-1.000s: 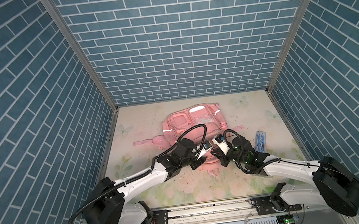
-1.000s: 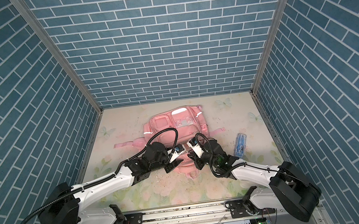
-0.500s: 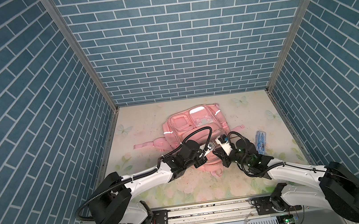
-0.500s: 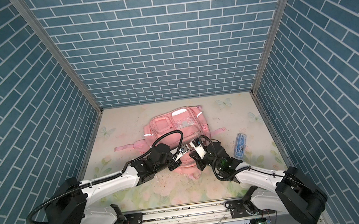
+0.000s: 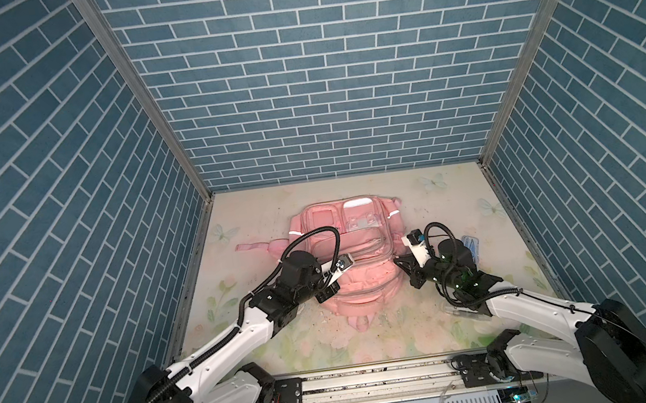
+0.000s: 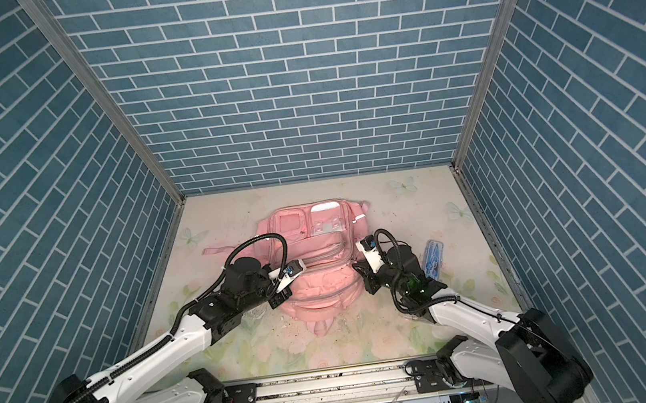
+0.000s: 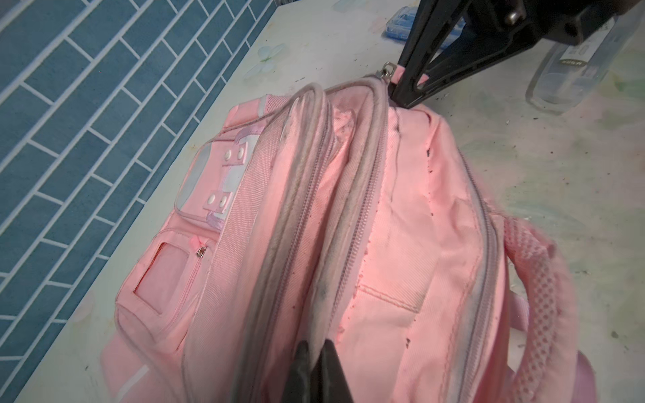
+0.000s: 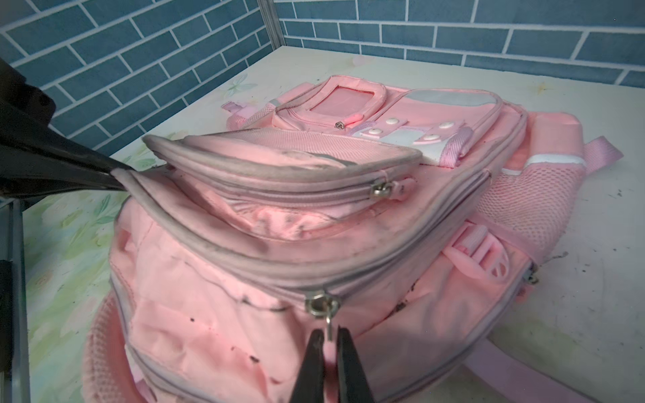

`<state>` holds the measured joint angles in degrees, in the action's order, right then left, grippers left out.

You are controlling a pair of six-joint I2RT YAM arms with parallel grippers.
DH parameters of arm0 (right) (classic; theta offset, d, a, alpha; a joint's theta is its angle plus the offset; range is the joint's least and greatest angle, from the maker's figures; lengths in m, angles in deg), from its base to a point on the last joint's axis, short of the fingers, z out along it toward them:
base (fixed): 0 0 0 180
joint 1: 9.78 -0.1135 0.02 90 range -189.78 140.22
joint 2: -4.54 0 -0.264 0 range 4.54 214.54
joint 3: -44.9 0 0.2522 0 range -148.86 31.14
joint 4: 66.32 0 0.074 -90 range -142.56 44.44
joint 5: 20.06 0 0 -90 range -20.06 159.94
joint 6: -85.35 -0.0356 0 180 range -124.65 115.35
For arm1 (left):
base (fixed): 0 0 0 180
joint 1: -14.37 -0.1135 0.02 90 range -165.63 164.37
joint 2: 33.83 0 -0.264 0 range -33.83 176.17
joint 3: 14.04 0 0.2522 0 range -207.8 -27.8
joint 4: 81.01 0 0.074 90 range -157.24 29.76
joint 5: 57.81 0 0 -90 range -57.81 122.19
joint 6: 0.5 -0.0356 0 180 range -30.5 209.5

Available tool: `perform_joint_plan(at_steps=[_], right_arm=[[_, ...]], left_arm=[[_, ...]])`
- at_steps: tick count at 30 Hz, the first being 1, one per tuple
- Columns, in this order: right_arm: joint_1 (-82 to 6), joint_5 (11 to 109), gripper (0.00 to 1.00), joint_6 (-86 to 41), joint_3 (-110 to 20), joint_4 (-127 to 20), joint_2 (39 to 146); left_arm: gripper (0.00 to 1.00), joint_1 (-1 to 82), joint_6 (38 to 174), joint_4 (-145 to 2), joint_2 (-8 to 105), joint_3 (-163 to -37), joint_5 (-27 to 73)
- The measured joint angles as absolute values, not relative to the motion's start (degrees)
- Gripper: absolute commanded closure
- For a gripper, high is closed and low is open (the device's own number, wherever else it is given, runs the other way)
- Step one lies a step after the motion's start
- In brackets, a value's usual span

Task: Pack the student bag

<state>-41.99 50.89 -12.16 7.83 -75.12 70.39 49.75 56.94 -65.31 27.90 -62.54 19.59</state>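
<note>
Blue brick-patterned walls (image 5: 319, 85) close in three sides, joined by grey metal corner posts (image 5: 151, 106). The counter (image 5: 432, 214) has a pale, grubby floral print with butterflies (image 5: 433, 183). The light is soft and even.

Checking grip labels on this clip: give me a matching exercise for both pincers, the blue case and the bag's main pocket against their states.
1 left pincer
2 right pincer
3 blue case
4 bag's main pocket

A lies on the table
B shut on the zip pull
C gapes open
D shut on the opening's grey rim

Pairs: 1-D, 2-B, 3-A, 4-C
</note>
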Motion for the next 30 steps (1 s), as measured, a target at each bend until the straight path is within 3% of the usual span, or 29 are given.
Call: perform_joint_plan(at_steps=[1,3,5,9,16,26,28,30], right_arm=[[-41.9,49.2,1.00,-12.0,7.3,-75.1,71.1],[-42.0,46.4,1.00,-11.8,6.7,-75.3,72.0],[-42.3,44.8,1.00,-11.7,6.6,-75.6,72.7],[-43.9,44.2,1.00,-11.7,6.6,-75.8,74.0],[-44.9,44.3,1.00,-11.8,6.9,-77.6,74.2],[-45.4,44.4,1.00,-12.0,9.4,-79.5,73.8],[-45.4,44.5,1.00,-12.2,9.6,-79.7,73.6],[-45.4,44.8,1.00,-12.3,9.7,-79.7,73.4]], left_arm=[[1.00,48.3,55.8,-64.5,27.6,-62.5,18.9],[0.76,46.6,53.3,-63.1,27.0,-62.6,18.1],[0.60,45.6,51.2,-61.0,26.1,-62.6,17.7],[0.48,47.5,51.1,-58.8,23.4,-63.2,18.3],[0.45,67.0,53.5,-65.7,29.4,-66.0,26.2],[0.45,74.5,56.6,-78.4,47.3,-69.4,43.2],[0.52,75.5,56.9,-79.5,50.1,-70.7,46.5],[0.72,76.0,57.4,-79.6,51.8,-71.8,49.0]])
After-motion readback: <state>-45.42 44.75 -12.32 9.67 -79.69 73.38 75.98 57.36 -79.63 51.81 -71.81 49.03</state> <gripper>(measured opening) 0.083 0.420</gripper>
